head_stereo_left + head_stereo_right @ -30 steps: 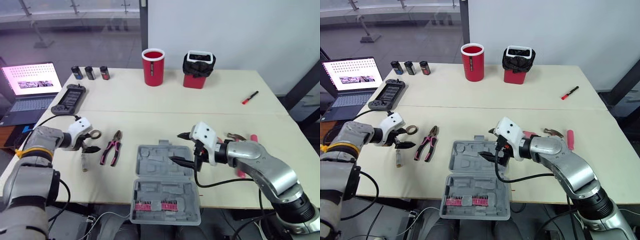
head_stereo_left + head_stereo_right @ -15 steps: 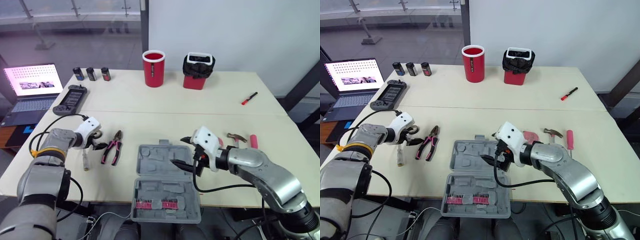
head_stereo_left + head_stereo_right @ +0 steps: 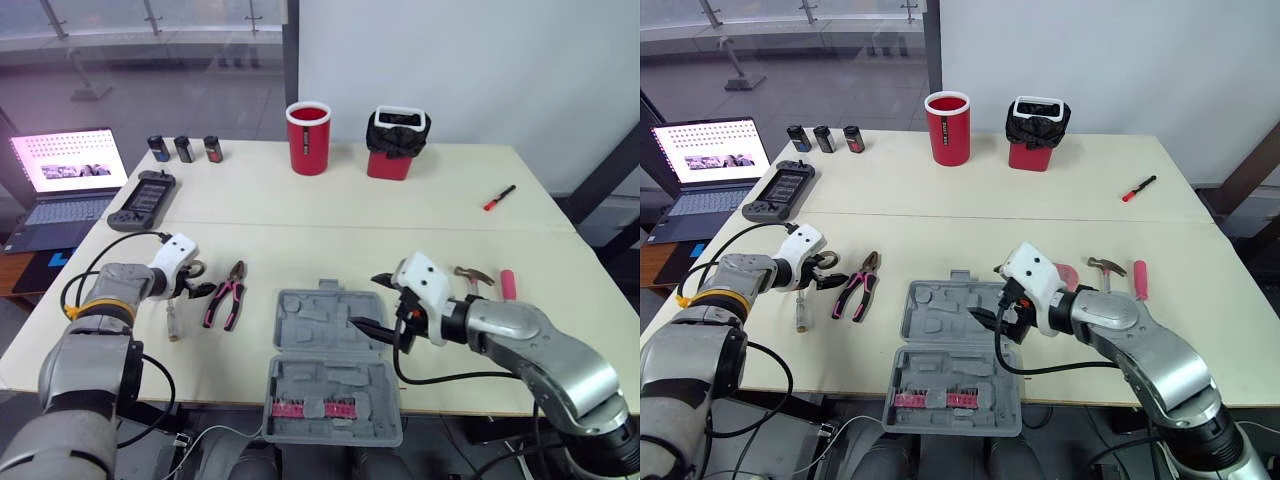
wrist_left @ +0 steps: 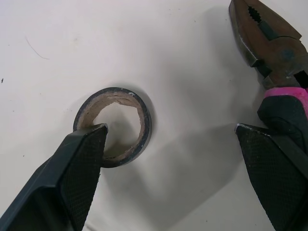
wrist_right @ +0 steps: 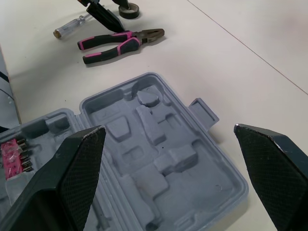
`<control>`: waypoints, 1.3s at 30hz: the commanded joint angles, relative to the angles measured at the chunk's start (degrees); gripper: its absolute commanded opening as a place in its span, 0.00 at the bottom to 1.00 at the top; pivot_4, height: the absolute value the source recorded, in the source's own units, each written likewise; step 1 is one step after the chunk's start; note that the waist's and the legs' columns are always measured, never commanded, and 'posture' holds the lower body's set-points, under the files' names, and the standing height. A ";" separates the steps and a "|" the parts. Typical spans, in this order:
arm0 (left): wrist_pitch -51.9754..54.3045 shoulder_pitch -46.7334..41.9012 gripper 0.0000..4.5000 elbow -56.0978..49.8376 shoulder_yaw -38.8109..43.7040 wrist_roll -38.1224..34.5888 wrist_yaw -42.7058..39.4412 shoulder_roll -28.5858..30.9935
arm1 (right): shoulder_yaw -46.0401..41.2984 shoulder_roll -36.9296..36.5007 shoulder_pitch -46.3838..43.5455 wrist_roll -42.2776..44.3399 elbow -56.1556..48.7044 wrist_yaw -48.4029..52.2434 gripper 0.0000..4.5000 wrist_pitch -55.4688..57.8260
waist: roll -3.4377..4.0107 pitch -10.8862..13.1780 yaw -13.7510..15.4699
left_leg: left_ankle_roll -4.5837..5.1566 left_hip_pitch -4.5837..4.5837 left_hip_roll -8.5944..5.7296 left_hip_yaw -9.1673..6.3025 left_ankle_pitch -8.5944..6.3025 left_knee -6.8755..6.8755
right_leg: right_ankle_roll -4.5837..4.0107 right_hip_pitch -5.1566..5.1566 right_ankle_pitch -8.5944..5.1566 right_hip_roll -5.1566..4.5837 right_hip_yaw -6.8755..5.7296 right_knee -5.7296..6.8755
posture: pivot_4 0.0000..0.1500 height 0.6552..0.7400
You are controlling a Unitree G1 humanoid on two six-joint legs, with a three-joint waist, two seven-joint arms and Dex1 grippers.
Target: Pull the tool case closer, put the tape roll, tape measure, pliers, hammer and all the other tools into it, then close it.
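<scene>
- Right, tool case (image 3: 320, 330) lies open on the table (image 3: 300, 220) at the near edge, grey moulded tray empty, near half holding a strip of bits with pink holders.
- Right gripper (image 3: 365, 300) hangs over the case's far half at its 3 o'clock edge. Fingers spread wide, nothing between them; in the wrist view the empty tray sits in the gap.
- Left gripper (image 4: 168, 139) is at 9 o'clock from the case, low over the table. Spread wide, nothing clamped.
- Tape roll (image 4: 115, 90) lies flat on the table. One left finger (image 4: 82, 159) has its tip at the roll's rim; contact cannot be told. The other finger is above the pliers' handle.
- Pliers (image 3: 224, 300), pink and black handles, lie at 10 o'clock from the case, just beside the roll, jaws pointing to 12.
- Screwdriver (image 3: 173, 322), clear handle, lies at 7 o'clock from the roll, near the table's left edge.
- Hammer (image 3: 470, 274) lies at 2 o'clock from the case, past the right wrist; a pink-handled tool (image 3: 507, 283) is just beside it at 3 o'clock.
- Pink item (image 3: 1068, 272), partly hidden by the right wrist, sits beside the hammer at 9 o'clock; too covered to name.
- Far side: red cup (image 3: 308, 136) at 12 o'clock from the case, black-lined red bin (image 3: 397, 142) next to it, red pen (image 3: 499, 196) at 1–2 o'clock.
- Far left: three small cans (image 3: 182, 148), a handheld controller (image 3: 140, 198), an open laptop (image 3: 60, 185).
</scene>
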 commanded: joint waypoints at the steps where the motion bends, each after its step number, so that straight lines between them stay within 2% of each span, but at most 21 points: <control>1: 1.29 0.95 0.70 0.47 -0.17 1.04 2.43 -0.28 | -2.33 -0.37 0.28 0.77 -2.76 -0.45 1.00 -0.14 | 0.01 -0.01 -0.03 | 0.00 0.02 0.00 0.00 0.00 0.00 | 0.00 0.03 0.00 0.00 0.00 0.00 | 1.00 0.98; 7: 1.53 1.15 0.04 0.47 -0.17 1.07 3.00 -0.32 | -3.04 -0.47 1.30 1.06 -3.45 -1.01 1.00 0.17 | 0.01 -0.01 -0.25 | 0.00 0.06 0.01 0.00 0.00 -0.01 | 0.00 0.03 0.00 0.01 0.00 0.00 | 1.00 0.98; 8: 1.55 1.18 0.02 0.47 -0.14 1.03 3.07 -0.33 | -3.08 -0.48 1.47 1.05 -3.56 -1.09 1.00 0.18 | 0.02 -0.01 -0.25 | 0.00 0.06 0.02 0.00 0.00 -0.01 | 0.00 0.03 0.00 0.02 0.00 0.00 | 1.00 0.98; 17: 0.18 0.12 0.02 0.19 0.62 0.40 4.55 0.42 | -2.87 -0.77 2.34 0.74 -3.71 -1.49 1.00 -0.05 | 0.02 -0.01 -0.21 | 0.00 0.05 0.02 0.00 0.00 -0.01 | 0.00 0.03 0.00 0.02 0.00 0.00 | 1.00 0.98; 19: -1.52 -1.92 0.02 -0.57 2.18 -1.45 2.26 1.44 | -2.83 -0.90 2.65 0.65 -4.01 -1.59 1.00 -0.06 | 0.01 -0.01 -0.19 | 0.00 0.05 0.02 0.00 0.00 -0.01 | 0.00 0.03 0.00 0.02 0.00 0.00 | 1.00 0.98; 27: -5.95 -3.57 0.02 -3.03 3.65 -4.51 -11.82 6.05 | -3.59 -0.83 3.30 0.98 -4.91 -1.70 1.00 -0.73 | -0.04 0.03 -0.17 | 0.00 -0.13 0.00 0.00 0.00 -0.07 | 0.00 -0.14 0.00 0.00 -0.01 -0.04 | 1.00 0.98; 31: -4.33 -4.92 0.02 -6.36 3.84 -7.54 -25.04 7.76 | -2.80 -1.35 3.33 0.60 -4.55 -0.66 1.00 -1.78 | -0.04 0.04 -0.19 | 0.00 -0.13 0.01 0.00 0.00 -0.05 | -0.01 -0.14 0.00 0.02 -0.02 -0.04 | 1.00 0.98; 36: -0.80 -5.12 0.02 -12.65 -0.07 -8.25 -41.14 6.35 | 0.39 -0.98 0.96 -0.65 -2.86 0.24 1.00 -3.09 | -0.02 0.04 -0.19 | 0.00 -0.12 0.01 0.00 0.00 -0.04 | -0.01 -0.11 0.00 0.01 -0.01 -0.05 | 1.00 0.98; 39: 0.00 -3.11 0.02 -18.77 -6.56 -10.44 -44.55 5.01 | 3.58 0.36 -1.05 -2.23 -1.22 0.02 1.00 -4.20 | -0.02 0.04 -0.20 | 0.00 -0.12 0.02 0.00 0.00 -0.04 | -0.01 -0.12 0.00 0.01 -0.01 -0.06 | 1.00 0.98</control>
